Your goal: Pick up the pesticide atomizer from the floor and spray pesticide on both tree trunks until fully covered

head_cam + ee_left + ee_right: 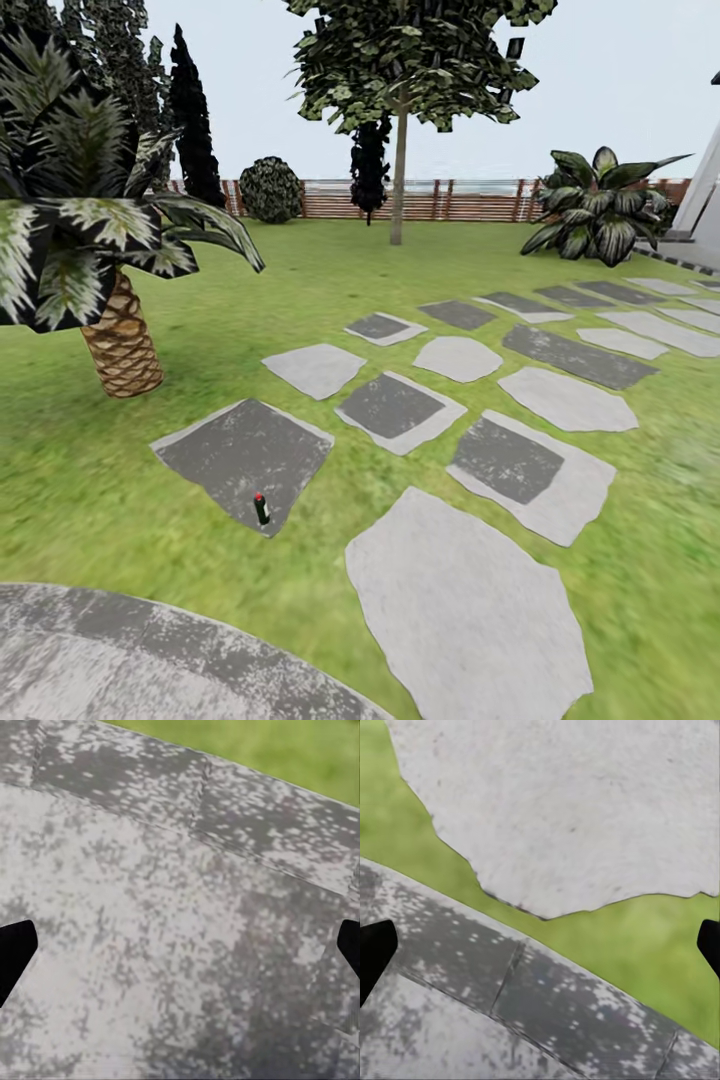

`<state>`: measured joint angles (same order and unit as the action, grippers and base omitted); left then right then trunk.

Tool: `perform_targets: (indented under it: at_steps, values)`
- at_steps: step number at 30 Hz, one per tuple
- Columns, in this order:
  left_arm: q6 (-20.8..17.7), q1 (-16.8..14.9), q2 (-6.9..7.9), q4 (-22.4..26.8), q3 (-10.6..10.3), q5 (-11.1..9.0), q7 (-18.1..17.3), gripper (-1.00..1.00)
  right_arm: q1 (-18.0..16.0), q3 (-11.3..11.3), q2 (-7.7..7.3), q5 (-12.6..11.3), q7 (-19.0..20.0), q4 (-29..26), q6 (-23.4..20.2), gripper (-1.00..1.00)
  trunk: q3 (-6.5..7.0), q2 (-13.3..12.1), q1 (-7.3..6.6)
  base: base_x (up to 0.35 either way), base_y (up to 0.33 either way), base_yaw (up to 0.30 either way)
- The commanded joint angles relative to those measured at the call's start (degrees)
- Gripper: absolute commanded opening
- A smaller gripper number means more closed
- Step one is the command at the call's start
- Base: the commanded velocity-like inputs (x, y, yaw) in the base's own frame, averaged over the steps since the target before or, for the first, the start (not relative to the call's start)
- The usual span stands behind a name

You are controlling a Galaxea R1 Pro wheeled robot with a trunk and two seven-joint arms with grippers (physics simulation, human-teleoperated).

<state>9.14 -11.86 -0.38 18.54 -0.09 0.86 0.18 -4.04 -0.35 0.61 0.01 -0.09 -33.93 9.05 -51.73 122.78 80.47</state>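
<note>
- Garden [330, 290] lawn lies ahead, fenced at the far side, with the tall tree [400, 120] standing near that fence; reaching its trunk [398, 190] comes later, so the step in hand, as I judge it, is approaching the bottle.
- Round patio [110, 650] sits at the near edge of the lawn, under both arms; rolling off it toward the dark slab [245, 450] should be slow and straight.
- Short palm [120, 340] stands beyond that slab's far left corner; it is likely a target.
- Left pincer [180, 952] hangs above the speckled paving, dark tips wide apart, holding nothing.
- Right pincer [540, 945] hangs over the patio rim and grass, tips equally spread, empty.
- Pesticide atomizer [261, 508] stands upright near the slab's near corner; coming in low from the side should avoid toppling it.
</note>
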Motion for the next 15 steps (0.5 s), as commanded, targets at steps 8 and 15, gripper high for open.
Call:
perform_targets:
  at_steps: [8, 15]
  values:
    - [0.0, 0.0, 0.02, 0.0, 0.0, 0.0, 0.0, 1.00, 0.0, 0.0, -0.02, 0.0, 0.1, 0.0, 0.9, 1.00, -0.48, 0.0, 0.00, 0.299, 0.168, 0.000]
    - [0.0, 0.0, 0.03, 0.0, 0.0, 0.0, 0.0, 1.00, 0.0, 0.0, -0.01, 0.1, 0.1, 0.1, 2.8, 1.00, -0.50, 0.0, 0.00, 0.309, 0.148, -0.103]
